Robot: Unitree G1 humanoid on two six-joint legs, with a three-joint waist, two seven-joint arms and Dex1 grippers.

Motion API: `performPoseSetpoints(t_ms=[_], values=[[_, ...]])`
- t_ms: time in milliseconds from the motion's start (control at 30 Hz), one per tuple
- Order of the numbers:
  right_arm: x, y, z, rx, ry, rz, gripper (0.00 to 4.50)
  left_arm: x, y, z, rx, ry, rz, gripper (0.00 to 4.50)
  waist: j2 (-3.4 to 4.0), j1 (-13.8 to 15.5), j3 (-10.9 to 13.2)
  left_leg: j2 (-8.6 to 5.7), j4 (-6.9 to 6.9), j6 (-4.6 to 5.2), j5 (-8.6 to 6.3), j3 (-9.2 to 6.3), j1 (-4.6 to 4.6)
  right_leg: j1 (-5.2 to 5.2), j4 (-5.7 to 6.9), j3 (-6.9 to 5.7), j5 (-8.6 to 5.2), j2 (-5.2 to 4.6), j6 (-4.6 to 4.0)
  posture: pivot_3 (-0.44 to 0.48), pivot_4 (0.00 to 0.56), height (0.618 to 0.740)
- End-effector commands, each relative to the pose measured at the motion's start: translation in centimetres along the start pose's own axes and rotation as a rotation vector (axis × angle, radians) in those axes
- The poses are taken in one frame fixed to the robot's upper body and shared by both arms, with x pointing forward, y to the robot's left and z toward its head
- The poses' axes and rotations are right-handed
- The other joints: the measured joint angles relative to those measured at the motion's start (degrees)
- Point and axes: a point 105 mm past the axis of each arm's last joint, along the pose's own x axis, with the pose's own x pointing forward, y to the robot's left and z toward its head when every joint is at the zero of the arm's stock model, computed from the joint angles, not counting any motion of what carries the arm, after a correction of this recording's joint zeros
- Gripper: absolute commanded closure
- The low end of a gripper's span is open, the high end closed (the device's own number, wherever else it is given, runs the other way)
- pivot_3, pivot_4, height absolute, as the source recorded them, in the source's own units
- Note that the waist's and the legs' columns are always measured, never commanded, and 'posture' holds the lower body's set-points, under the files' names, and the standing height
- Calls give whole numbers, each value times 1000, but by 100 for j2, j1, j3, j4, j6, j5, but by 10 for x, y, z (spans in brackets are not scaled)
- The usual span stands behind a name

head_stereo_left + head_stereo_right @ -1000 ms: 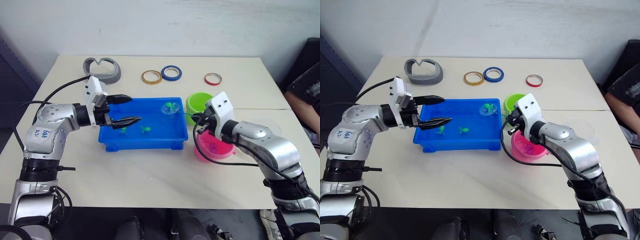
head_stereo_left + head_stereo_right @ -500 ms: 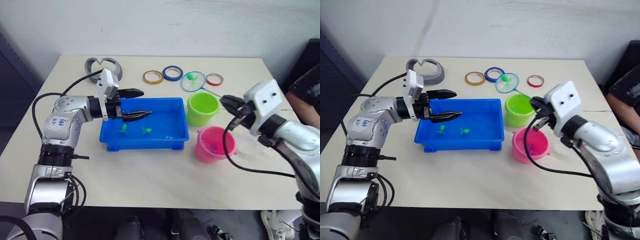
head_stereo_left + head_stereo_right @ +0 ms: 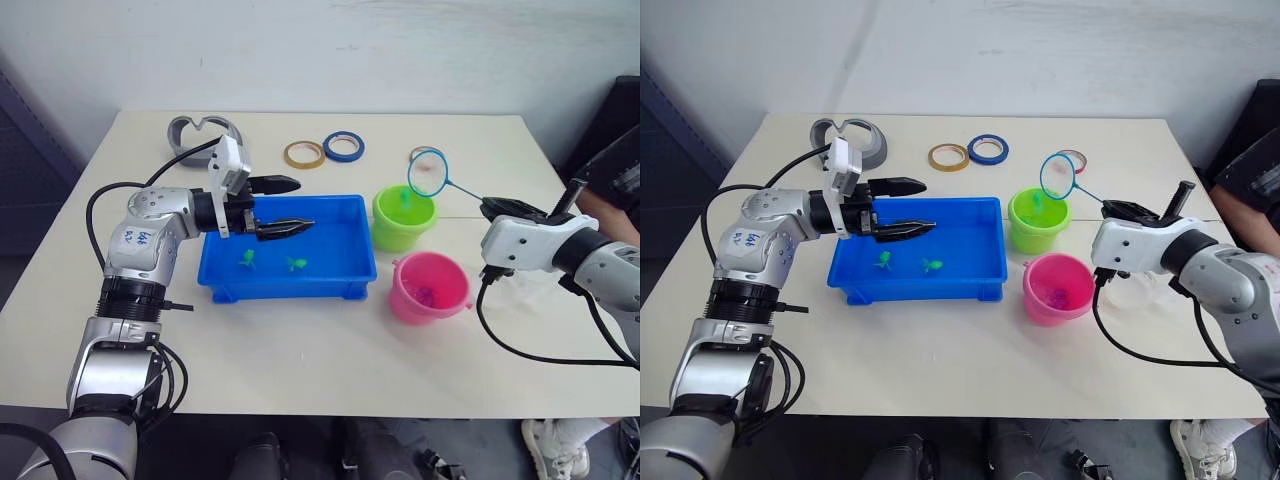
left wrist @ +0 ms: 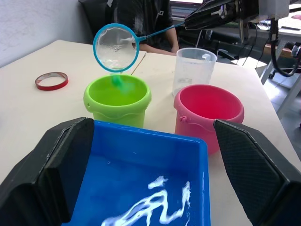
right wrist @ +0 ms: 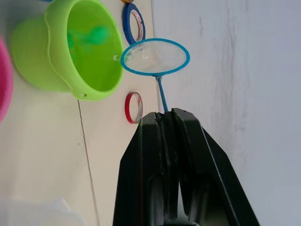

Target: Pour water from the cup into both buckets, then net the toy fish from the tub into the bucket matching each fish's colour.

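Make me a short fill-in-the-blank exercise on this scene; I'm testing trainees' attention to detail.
1. The net is held over the ____ bucket.
2. The right gripper is shut on the net's ____.
3. The toy fish still in the tub are ____ in colour.
4. The left gripper, jaws open, hovers over the ____.

Missing words: green; handle; green; tub

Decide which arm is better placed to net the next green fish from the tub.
Right. The right gripper is shut on the net held above the green bucket. The left gripper hangs open and empty over the tub, where two green fish remain.
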Motion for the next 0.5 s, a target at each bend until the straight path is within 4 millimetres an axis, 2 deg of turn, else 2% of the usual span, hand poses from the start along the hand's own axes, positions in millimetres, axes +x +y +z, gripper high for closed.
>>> performPoseSetpoints(t_ms=[33,100,167,233,300,400,500], values=[[-2,-13,1,-217,-36,-15,4500,-5,0,9,45,-10,8,67,3,2,1,0,0,0,0,0,0,0,1,0,0,0,0,0,150,740],[-2,-19,-7,-133,-16,-42,4500,-8,1,7,43,-2,20,67,2,-1,1,0,1,0,0,0,0,0,0,0,0,0,0,0,150,740],[-2,-25,-5,6,-39,-74,4500,-12,1,5,42,9,34,67,2,-8,1,2,2,0,0,0,1,0,2,0,0,0,0,0,150,740],[2,-29,8,309,-126,-84,4500,-24,0,-2,46,51,51,67,2,-34,1,3,5,-1,1,0,2,0,7,-2,0,0,0,0,150,740],[6,-27,32,572,-261,-19,4500,-39,-3,-9,43,97,70,67,2,-55,2,7,6,-4,2,1,6,1,14,0,0,4,0,0,150,740],[15,-23,46,680,-305,44,4500,-59,-9,-18,49,174,95,67,5,-46,3,12,7,-8,5,-2,11,0,27,-4,0,4,-1,0,150,740],[26,-7,58,661,-333,130,4500,-77,-16,-23,43,229,120,67,5,-7,3,10,12,-6,3,-5,9,2,22,-4,0,1,-1,0,150,740]])
